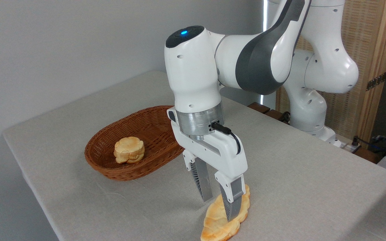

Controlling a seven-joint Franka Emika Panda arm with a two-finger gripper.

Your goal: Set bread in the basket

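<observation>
The bread (pixel 217 223), a long flat golden loaf with toasted edges, lies on the grey table near the front edge. My gripper (pixel 219 208) is open and lowered right onto it. The left finger (pixel 203 182) reaches down beside the loaf's left edge. The right finger (pixel 232 201) stands in front of the loaf's middle and hides part of it. The loaf still rests flat on the cloth. The basket (pixel 119 174), oval brown wicker, sits to the left and further back, apart from the gripper.
A small round stacked bun (pixel 129 150) lies inside the basket. The arm's base (pixel 308 113) stands at the back right edge of the table. The table's front edge runs close below the loaf. A wooden screen (pixel 367 50) stands behind the arm.
</observation>
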